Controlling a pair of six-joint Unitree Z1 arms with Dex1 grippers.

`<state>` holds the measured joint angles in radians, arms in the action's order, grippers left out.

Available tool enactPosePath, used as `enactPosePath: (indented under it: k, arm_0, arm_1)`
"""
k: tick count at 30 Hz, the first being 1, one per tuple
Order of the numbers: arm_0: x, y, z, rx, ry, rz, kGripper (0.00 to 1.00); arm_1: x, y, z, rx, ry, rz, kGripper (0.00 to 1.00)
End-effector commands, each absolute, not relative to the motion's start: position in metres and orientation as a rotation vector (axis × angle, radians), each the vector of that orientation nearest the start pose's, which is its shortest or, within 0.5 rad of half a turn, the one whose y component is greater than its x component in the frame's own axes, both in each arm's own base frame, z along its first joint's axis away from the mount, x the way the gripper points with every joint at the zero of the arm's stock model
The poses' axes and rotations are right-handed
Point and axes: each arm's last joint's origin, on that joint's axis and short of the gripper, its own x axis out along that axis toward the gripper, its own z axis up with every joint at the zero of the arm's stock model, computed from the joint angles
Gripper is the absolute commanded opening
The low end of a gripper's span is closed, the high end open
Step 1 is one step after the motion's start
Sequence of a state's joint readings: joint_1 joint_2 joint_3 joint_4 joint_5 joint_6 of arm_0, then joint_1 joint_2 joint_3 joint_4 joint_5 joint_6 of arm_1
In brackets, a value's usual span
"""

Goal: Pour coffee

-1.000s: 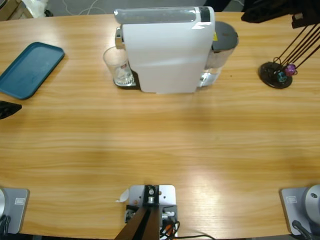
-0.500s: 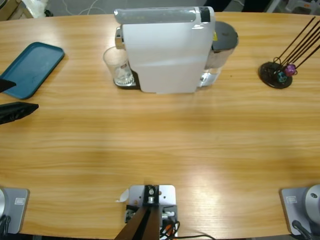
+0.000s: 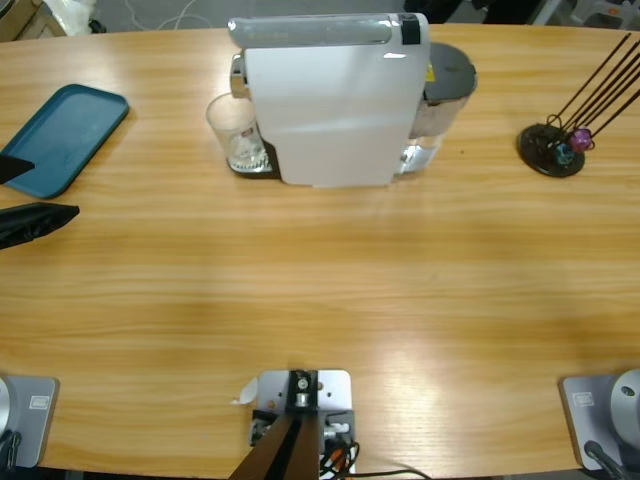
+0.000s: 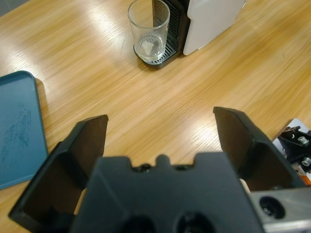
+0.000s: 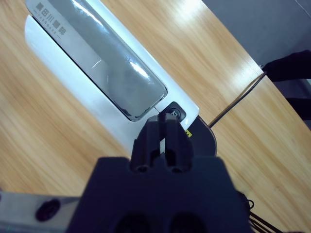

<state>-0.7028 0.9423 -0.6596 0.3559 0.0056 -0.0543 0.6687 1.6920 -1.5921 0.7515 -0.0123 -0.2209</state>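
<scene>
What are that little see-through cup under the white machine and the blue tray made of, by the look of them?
The small clear tumbler looks like glass: you see the black drip grate through its thick, shiny wall. The white coffee machine seems to be glossy moulded plastic, with soft highlights on smooth panels. The flat teal-blue tray looks like matte plastic, dull and faintly scuffed, though coated metal can't be ruled out.

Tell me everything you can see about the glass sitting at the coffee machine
The glass is a small clear tumbler with straight, slightly flaring walls, standing upright and open at the top on the dark drip tray at the end of the white coffee machine. In these views it looks nearly empty, with no coffee that can be made out. Nothing grips it: the left gripper is open, well back from it and aimed its way.
</scene>
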Motion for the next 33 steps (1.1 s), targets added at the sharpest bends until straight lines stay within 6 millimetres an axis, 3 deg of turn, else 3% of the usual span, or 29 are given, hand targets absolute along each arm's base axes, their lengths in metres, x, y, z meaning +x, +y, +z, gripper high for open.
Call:
enactPosePath:
  k: [1,21,33]
  arm_0:
    - [0.087,-0.073,0.298,0.209,0.647,-0.654,0.936]
    - [0.087,-0.073,0.299,0.211,0.646,-0.655,0.936]
    - [0.087,-0.073,0.299,0.213,0.646,-0.655,0.936]
  arm_1:
    - [0.285,0.222,0.379,-0.531,0.794,0.681,0.000]
    - [0.297,0.213,0.366,-0.534,0.835,0.629,0.000]
    - [0.294,0.220,0.362,-0.543,0.845,0.647,0.000]
